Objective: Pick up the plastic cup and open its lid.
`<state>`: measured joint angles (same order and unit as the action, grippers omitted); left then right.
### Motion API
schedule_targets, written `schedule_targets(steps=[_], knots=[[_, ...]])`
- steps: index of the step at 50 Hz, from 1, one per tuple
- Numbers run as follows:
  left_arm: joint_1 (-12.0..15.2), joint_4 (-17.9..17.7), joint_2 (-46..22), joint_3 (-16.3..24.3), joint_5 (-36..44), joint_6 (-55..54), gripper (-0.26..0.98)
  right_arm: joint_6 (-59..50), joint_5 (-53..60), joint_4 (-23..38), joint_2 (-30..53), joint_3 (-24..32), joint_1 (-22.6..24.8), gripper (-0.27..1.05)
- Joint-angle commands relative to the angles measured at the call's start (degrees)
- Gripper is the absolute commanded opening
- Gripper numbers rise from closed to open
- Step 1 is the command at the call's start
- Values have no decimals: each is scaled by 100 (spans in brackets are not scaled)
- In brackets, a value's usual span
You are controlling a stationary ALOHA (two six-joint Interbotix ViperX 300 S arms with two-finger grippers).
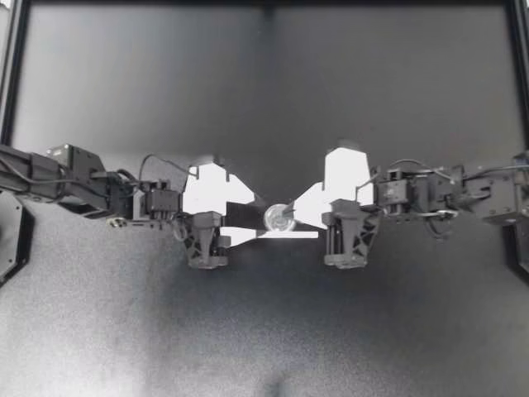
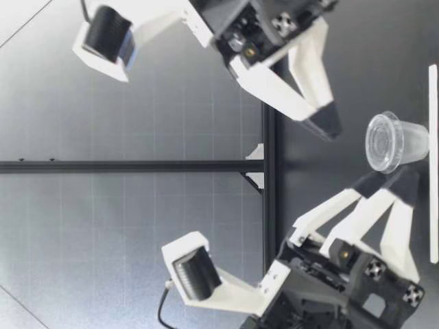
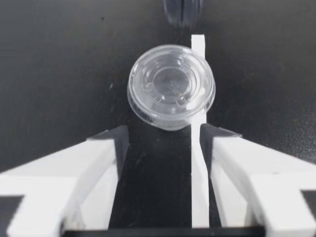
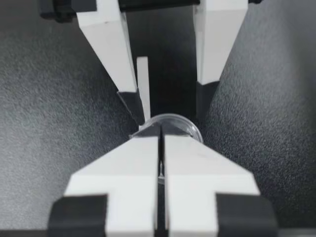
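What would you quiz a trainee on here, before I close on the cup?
1. True or false: the lid has already come off the cup.
2. Where does the cup sit relative to my left gripper? A: clamped between its fingers. B: just ahead of its open fingertips. C: tipped on its side beside it.
3. Fill in: hovering just above the lid, my right gripper has its fingers ____.

Key: 1 false, the lid is on. 2 B. 3 shut.
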<state>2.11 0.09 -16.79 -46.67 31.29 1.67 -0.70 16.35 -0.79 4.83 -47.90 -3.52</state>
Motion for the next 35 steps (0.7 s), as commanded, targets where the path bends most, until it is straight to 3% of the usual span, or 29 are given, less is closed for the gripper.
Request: schedule_targets(steps=[1, 35], knots=[[-9, 9, 26, 132, 79, -9, 52, 9, -18, -9, -18, 132, -44, -19], [-26, 9, -281, 343, 176, -79, 52, -70, -413, -35, 316, 132, -53, -19]])
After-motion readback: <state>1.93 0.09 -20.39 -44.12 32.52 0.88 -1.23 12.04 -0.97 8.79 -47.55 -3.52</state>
